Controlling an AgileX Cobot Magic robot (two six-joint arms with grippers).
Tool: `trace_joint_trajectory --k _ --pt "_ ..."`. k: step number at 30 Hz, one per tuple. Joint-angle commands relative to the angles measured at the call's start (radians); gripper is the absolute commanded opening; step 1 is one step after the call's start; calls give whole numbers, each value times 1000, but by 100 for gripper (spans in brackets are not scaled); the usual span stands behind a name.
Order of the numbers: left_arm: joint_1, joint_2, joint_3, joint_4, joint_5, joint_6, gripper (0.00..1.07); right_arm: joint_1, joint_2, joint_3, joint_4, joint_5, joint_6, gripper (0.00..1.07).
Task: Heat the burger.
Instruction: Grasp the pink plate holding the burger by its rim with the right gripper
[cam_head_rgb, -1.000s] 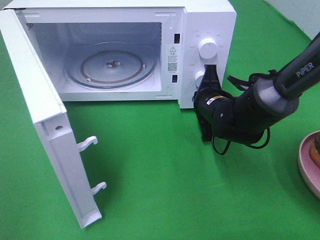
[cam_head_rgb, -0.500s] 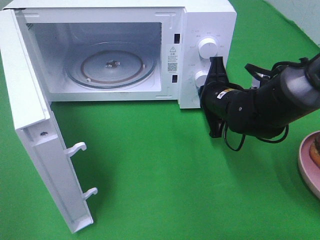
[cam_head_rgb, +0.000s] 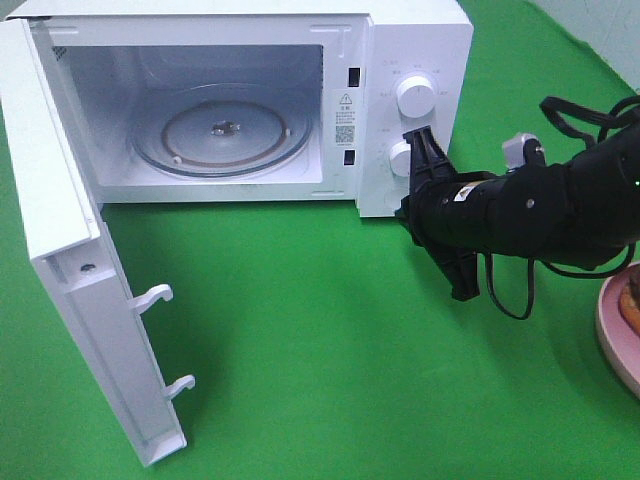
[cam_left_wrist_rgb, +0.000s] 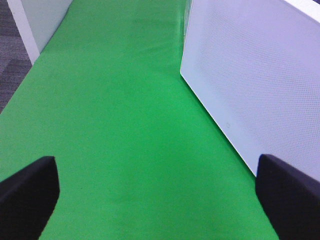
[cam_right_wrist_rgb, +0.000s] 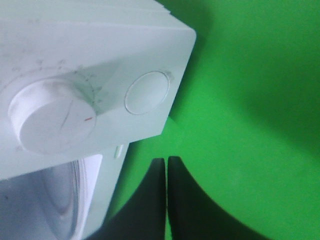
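The burger (cam_head_rgb: 632, 298) shows only as a brown sliver on the pink plate (cam_head_rgb: 612, 335) at the right edge of the high view. The white microwave (cam_head_rgb: 410, 40) stands at the back with its door (cam_head_rgb: 70, 250) swung wide open to the left and its glass turntable (cam_head_rgb: 222, 135) bare. My right gripper (cam_head_rgb: 415, 208) is shut and empty, close in front of the control panel's lower knob (cam_head_rgb: 400, 158). In the right wrist view its closed fingers (cam_right_wrist_rgb: 166, 167) sit below a knob (cam_right_wrist_rgb: 45, 122). My left gripper (cam_left_wrist_rgb: 159, 190) is open and empty over green cloth.
The green cloth (cam_head_rgb: 320, 370) covers the table. The open door juts toward the front left. In the left wrist view a white dotted microwave panel (cam_left_wrist_rgb: 260, 85) stands beside the left gripper. A round flat button (cam_right_wrist_rgb: 147, 92) sits near the panel's corner.
My right gripper has drawn back to the right, away from the microwave's front, and tilted. The door swung a little further open early on, then stayed still.
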Motion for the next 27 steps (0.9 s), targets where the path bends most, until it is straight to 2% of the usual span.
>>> trace_joint_trajectory --k 1,7,9,12,16,17,18,23,27 --pt "3 -4 3 -1 -10 3 100 -6 -58 3 -57 119 -223 0" --pt "3 -4 3 -1 -10 3 100 -6 -106 3 -58 243 -447 1" --pt "3 -4 3 -1 -10 3 100 -6 -141 3 -58 335 -657 3" --pt "3 -4 3 -1 -10 3 100 -6 -150 3 -58 359 -705 3" --pt "3 -4 3 -1 -10 3 100 -6 -192 3 -69 522 -960 4" --pt "3 -4 3 -1 -10 3 100 -6 -192 3 -69 522 -960 4" --pt "3 -4 3 -1 -10 3 100 -6 -203 3 -93 585 -1027 4" --pt "3 -4 3 -1 -10 3 100 -6 -219 3 -142 692 -1079 5" --pt "3 -4 3 -1 -10 3 100 -8 -285 3 -300 858 -1092 6"
